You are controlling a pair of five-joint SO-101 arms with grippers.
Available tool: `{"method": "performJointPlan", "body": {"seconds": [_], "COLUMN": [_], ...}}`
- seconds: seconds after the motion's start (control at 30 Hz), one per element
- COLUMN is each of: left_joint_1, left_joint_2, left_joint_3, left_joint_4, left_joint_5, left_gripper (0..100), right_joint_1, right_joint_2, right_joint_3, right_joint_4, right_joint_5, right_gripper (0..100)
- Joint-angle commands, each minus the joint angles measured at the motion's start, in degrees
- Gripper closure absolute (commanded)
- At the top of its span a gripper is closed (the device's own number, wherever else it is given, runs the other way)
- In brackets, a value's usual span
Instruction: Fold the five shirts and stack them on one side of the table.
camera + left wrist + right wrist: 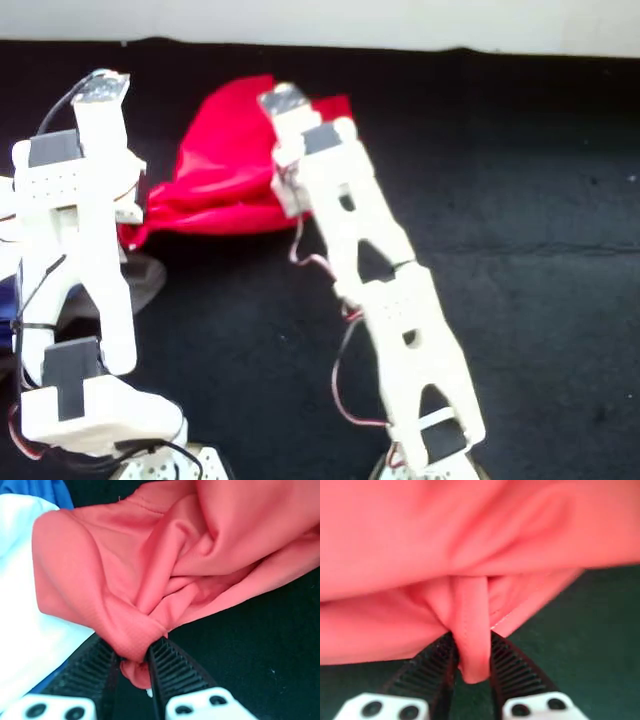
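The left gripper is clamped on a bunched corner of the red shirt, its black ribbed pads pinching a knot of smooth, fine-woven cloth. The right gripper grips a narrow stitched fold of the same shirt. The shirt spreads away from both in soft, loose creases over the dark table. Just beside the left gripper lies white cloth, with blue cloth beyond it.

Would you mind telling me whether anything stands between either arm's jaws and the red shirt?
Nothing visible does: the left jaws and the right jaws are each shut directly on a fold of the red shirt.
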Motion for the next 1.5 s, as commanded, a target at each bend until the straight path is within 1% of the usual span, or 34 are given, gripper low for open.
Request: {"method": "performJointPlan", "body": {"seconds": [0.0,0.07,0.17,0.27,0.4,0.5,0.7,0.8,0.87,0.93,1.03,1.2,1.3,1.37,1.47], "left_joint_1": [3.8,6.6,12.2,17.1,23.5,28.4,34.9,36.9,37.7,37.3,32.7,19.8,13.3,10.3,8.2], "left_joint_2": [-2.2,-2.2,-2.3,-2.3,-2.7,-2.7,-2.8,-2.5,-2.1,-1.3,1.3,4.8,5.3,5.3,5.3], "left_joint_3": [-0.2,-0.8,-1.7,-5.3,-13.6,-20.7,-31.9,-34.7,-34.4,-30.5,-24.8,-22.7,-22.6,-22.4,-22.4], "left_joint_4": [-0.6,-0.8,-2.1,-2.4,-2.1,-2.0,-1.7,1.2,4.2,5.7,5.8,5.7,6.2,7.3,11.8], "left_joint_5": [-0.2,-0.1,-0.1,-0.1,-0.1,-0.1,0.0,0.0,0.0,0.0,0.0,0.0,0.0,0.0,0.0], "left_gripper": [99,99,99,99,99,99,99,99,96,88,78,78,78,78,78], "right_joint_1": [6.4,9.7,16.1,21.7,27.4,29.8,29.9,29.1,28.6,26.7,23.4,14.6,6.9,1.0,-7.3], "right_joint_2": [-0.7,-0.7,-1.2,-7.0,-21.1,-33.9,-56.8,-65.1,-69.4,-72.7,-75.7,-77.8,-77.7,-77.6,-77.5], "right_joint_3": [-13.5,-21.8,-31.6,-33.4,-26.6,-18.1,-0.9,4.9,8.1,11.7,18.3,30.3,38.1,43.6,53.8], "right_joint_4": [5.9,9.9,10.1,10.1,10.1,10.0,9.8,9.8,9.8,9.8,9.8,9.8,9.7,9.5,6.6], "right_joint_5": [0.1,2.5,3.8,3.9,4.0,4.1,10.4,12.3,12.5,12.7,12.6,12.5,12.5,12.5,12.5], "right_gripper": [99.2,99.2,99.2,99.2,99.2,99.2,99.2,99.2,99.2,99.2,99.2,99.2,99.2,99.2,99.2]}}
